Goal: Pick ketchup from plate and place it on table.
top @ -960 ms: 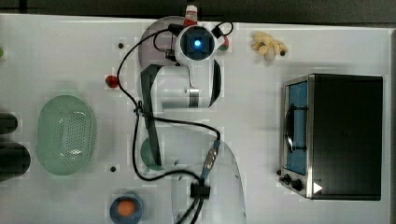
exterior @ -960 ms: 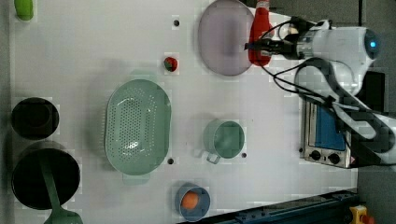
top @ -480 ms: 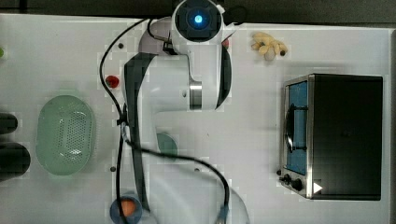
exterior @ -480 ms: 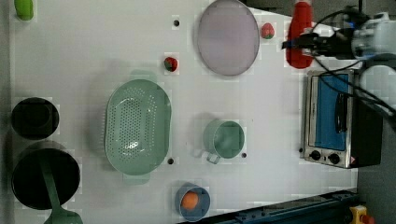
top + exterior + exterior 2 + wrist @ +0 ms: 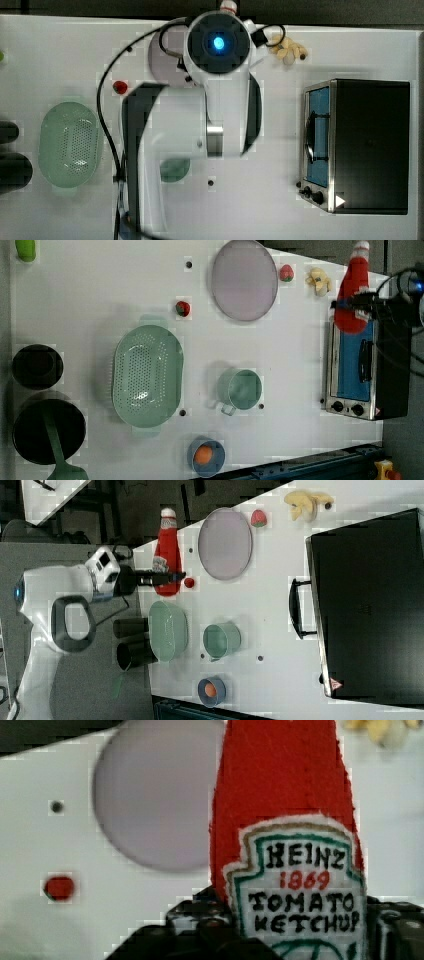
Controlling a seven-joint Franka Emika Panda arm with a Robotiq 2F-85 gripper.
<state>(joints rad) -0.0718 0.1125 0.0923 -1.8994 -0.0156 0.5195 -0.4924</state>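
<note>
The ketchup (image 5: 167, 555) is up off the plate (image 5: 224, 543), gripped low on its body by the black fingers (image 5: 162, 577), which are spread about bottle-wide and clamped on it. In the right view it hangs over the table's (image 5: 270, 610) edge, left of the bare plate. Around it: a strawberry (image 5: 258, 518) just past the plate's rim, a second small red fruit (image 5: 183, 308) near the green basket (image 5: 147, 376), a teal cup (image 5: 241, 389), a blue bowl (image 5: 206, 456) with something orange inside, and the toaster oven (image 5: 362, 375).

In the top view the white arm (image 5: 200, 125) covers most of the plate; only the bottle's white cap (image 5: 228, 6) peeks out. In the wrist view the bottle blocks the plate's edge, its cap cut off. In the left view it sits in front of the oven's top corner.

Label reads "HEINZ 1869 TOMATO KETCHUP" (image 5: 300, 885).
</note>
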